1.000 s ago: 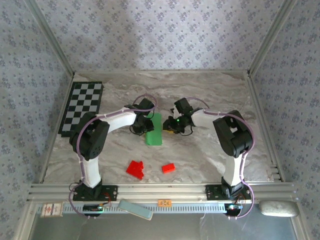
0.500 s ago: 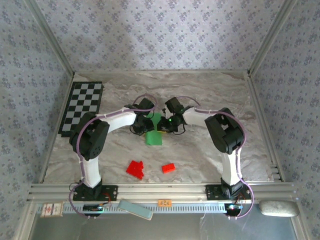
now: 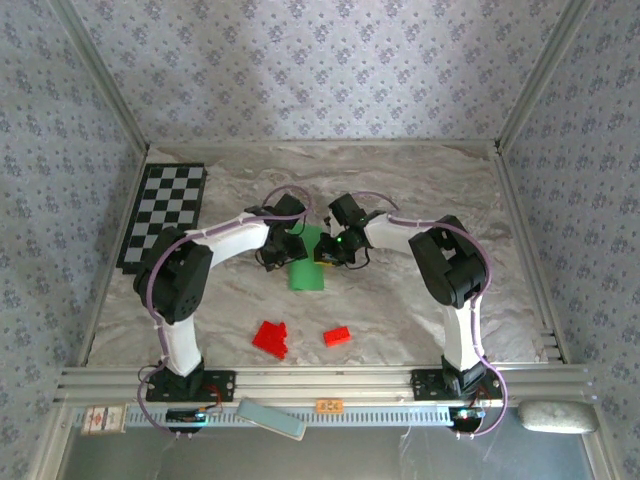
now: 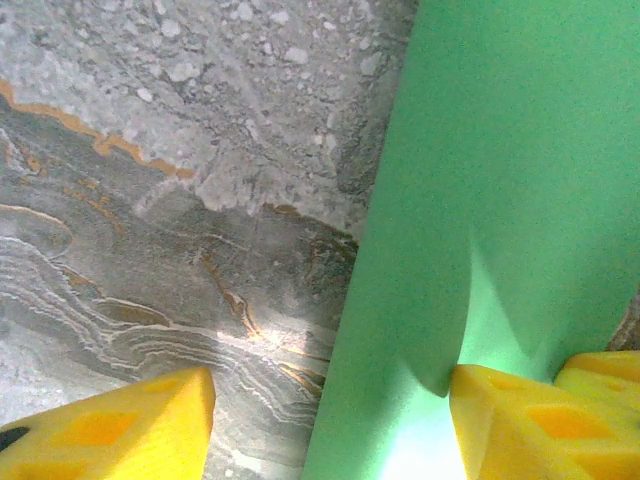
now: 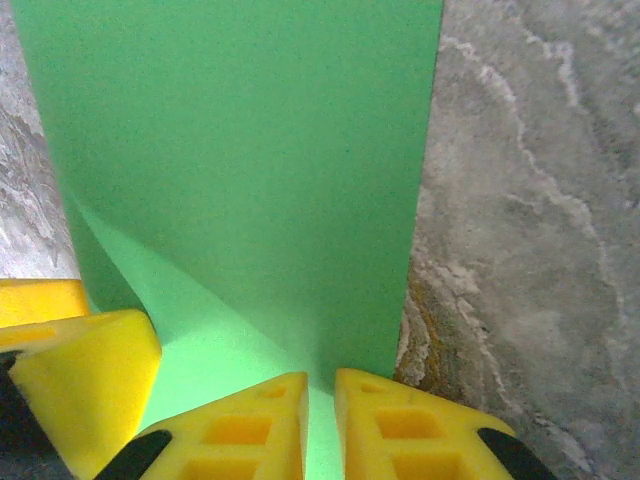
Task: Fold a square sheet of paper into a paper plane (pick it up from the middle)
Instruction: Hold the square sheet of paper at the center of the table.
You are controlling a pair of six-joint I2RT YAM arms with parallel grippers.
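Observation:
The square sheet of paper lies folded into a narrow bright green strip at mid-table. In the left wrist view its left edge runs between the fingers. My left gripper is open, with one yellow finger on the bare marble and the other touching a raised fold of the paper. My right gripper is nearly shut at the paper's right edge, a thin sliver of green between its fingertips. Beside it, at the left of the right wrist view, is a yellow finger of the left gripper.
Two red blocks lie nearer the arm bases. A black-and-white checkered board lies at the far left. Metal frame rails border the marble table, with a pale flat object below the front rail.
The right gripper moved left onto the paper's right edge and nearly closed there. The left gripper's jaws opened wider beside the paper's left edge.

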